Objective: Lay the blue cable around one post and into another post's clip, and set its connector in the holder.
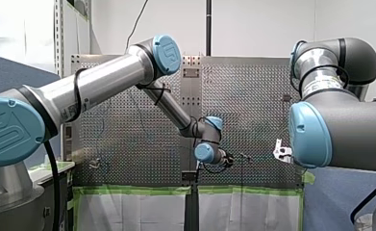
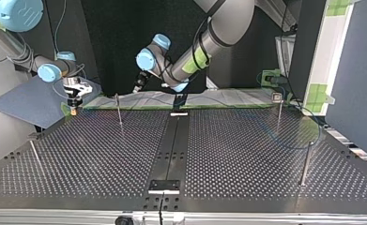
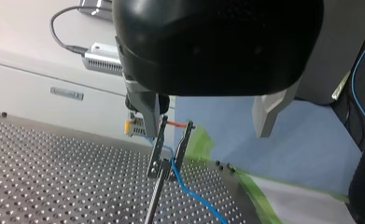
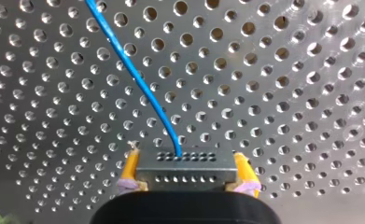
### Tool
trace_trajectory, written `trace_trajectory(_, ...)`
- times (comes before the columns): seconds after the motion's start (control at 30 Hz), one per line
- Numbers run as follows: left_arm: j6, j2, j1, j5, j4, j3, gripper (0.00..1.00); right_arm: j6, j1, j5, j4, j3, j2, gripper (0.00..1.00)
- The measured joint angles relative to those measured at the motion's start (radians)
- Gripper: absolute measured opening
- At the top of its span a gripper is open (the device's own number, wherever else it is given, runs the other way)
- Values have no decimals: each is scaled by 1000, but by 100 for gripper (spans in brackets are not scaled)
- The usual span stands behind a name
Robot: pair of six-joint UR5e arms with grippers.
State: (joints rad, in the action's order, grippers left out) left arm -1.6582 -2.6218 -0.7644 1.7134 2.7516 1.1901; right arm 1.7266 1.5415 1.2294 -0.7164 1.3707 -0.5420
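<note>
On the perforated table [image 2: 247,154] thin posts [image 2: 305,164] stand, green tape [image 1: 137,190] along one edge; my right gripper [image 4: 186,159] low over the holes, yellow pads [image 4: 131,165] pinching the connector [image 4: 185,173]; blue cable [image 4: 129,70] runs from it through a post's clip [image 3: 157,147]; my left gripper [image 3: 207,114] spread wide near that clip.

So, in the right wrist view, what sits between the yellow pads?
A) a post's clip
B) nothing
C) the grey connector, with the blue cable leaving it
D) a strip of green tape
C: the connector is clamped in the right hand, and the blue cable runs out of it across the perforated table.
</note>
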Motion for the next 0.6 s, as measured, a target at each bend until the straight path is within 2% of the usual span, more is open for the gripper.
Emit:
trace_trajectory(0.23, -3, 0, -4, 52, 2, 0, 100, 1, 0, -1, 0, 0, 1, 0)
trace_trajectory(0.6, -12, 0, -5, 62, 2, 0, 100, 2, 1, -2, 1, 0, 1, 0)
